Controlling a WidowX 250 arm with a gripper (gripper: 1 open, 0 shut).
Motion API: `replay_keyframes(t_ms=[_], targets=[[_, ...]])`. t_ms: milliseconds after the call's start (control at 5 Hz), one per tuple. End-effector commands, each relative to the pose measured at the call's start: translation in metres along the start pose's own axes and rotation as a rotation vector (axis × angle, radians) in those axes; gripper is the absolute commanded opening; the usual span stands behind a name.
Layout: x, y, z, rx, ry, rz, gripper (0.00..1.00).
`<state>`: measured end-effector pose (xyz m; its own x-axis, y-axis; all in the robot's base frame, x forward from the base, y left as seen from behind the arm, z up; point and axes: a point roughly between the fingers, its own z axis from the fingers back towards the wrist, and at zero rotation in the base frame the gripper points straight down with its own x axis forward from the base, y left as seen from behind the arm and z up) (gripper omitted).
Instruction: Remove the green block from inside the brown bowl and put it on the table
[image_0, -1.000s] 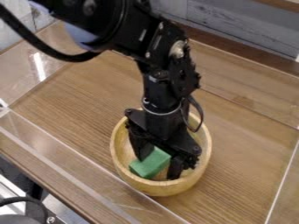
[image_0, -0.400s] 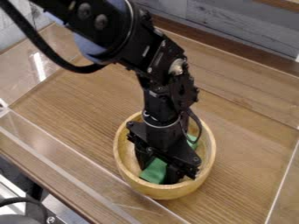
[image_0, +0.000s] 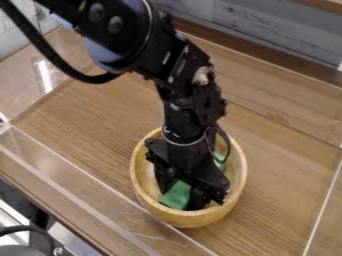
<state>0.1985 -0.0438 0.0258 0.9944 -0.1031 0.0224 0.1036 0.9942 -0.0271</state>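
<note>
Wood-grain planks make up the table (image_0: 80, 130), which runs from the near edge to the far right corner and is fenced by low clear plastic walls (image_0: 27, 150). Nearest the viewer, toward the right of centre, sits the brown bowl (image_0: 140, 185), a thick-rimmed wooden dish. Inside it lies the green block (image_0: 178, 194), showing near the bowl's front and again behind the arm on the right. The gripper (image_0: 187, 188) points straight down into the bowl and its jaws are closed around the green block, which has not left the bowl. Behind it the black arm (image_0: 187, 90) rises and leans toward the far left.

The risks ahead seem plain. The hold looks to be near one end of the bar, so it could tip or slip out on the way up. A long end may also catch the curved side or the rim, dragging the light bowl along or tilting it. Lowering too close to the bowl could drop the piece against the rim.
</note>
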Motion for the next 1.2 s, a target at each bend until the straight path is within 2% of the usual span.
replay_keyframes(t_ms=[0, 1000], targets=[[0.0040, 0.0029, 0.0017, 0.001, -0.016, 0.004, 0.00], [0.0058, 0.0112, 0.0020, 0.003, -0.020, 0.006, 0.00]])
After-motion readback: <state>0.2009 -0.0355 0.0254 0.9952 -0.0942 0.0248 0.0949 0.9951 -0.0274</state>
